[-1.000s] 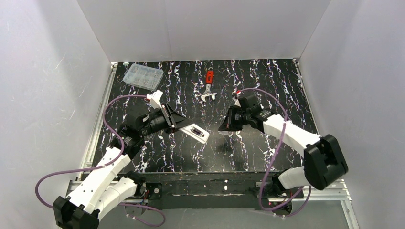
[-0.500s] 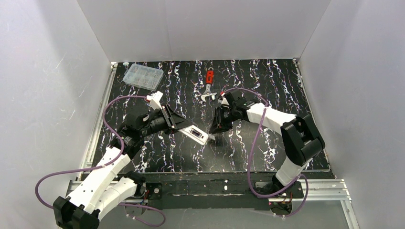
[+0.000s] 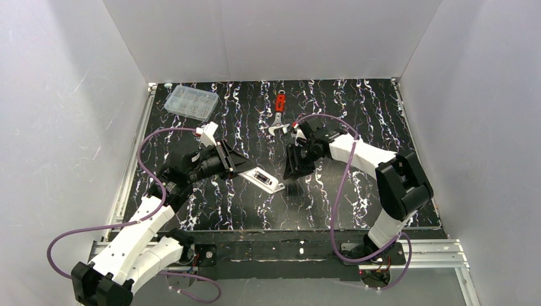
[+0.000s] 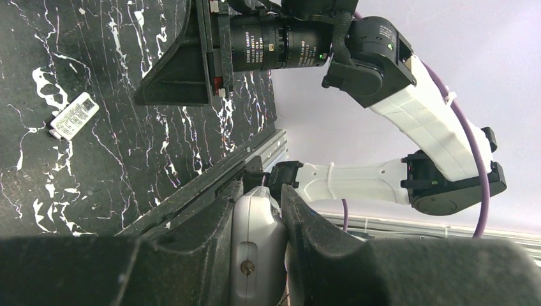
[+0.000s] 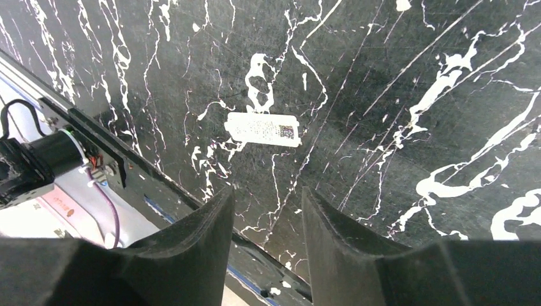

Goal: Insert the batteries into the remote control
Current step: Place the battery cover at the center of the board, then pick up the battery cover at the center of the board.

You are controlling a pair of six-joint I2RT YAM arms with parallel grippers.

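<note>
Remote control (image 3: 260,178), clamped at one end by the closed left gripper (image 4: 256,213), hangs above the middle of the table (image 3: 357,115), apparently presented for loading, while the right gripper (image 5: 266,197) hovers alongside, jaws parted and empty, over a loose white piece (image 5: 263,130).

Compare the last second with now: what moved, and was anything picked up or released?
The right arm folded its elbow inward. The right gripper shifted toward the remote control and opened, its jaws now apart and empty above the small white labelled piece. Nothing visibly grasped. Unchanged: the left gripper shut on the remote control, the wrench, the clear box.
</note>
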